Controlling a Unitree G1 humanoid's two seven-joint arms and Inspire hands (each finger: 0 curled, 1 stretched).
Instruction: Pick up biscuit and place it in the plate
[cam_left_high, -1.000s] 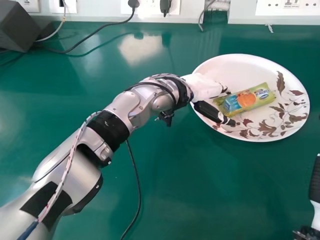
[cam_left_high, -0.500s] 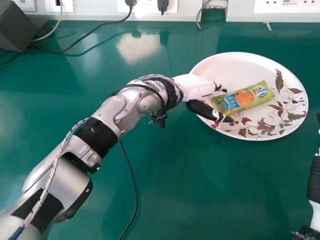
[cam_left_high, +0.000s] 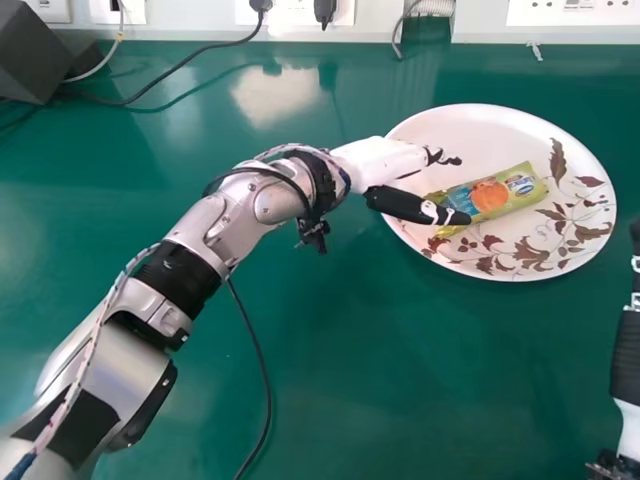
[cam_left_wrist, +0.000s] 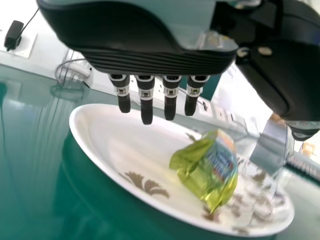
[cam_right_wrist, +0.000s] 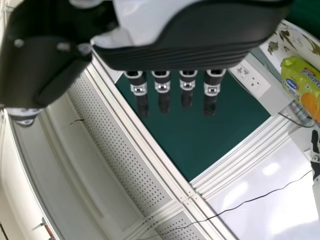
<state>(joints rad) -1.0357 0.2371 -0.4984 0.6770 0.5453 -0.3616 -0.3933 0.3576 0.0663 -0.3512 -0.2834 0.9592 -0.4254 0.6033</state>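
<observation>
My left hand is over the plate's left rim, its straight thumb across the near-left end of the biscuit packet. The yellow-green packet lies on the white oval plate with brown leaf prints. In the left wrist view, my left hand has extended fingers, apart from the packet on the plate. My right hand is at the head view's right edge; in the right wrist view the right hand has straight fingers holding nothing, and the packet is farther off.
A dark grey box stands at the back left of the green table, with a black cable running along the back. Wall sockets line the wall behind. Another cable hangs below the left forearm.
My left hand has drawn back to the left from the packet, its fingers and thumb now farther apart. The packet stays in place on the plate. The right arm has come slightly farther into view.
</observation>
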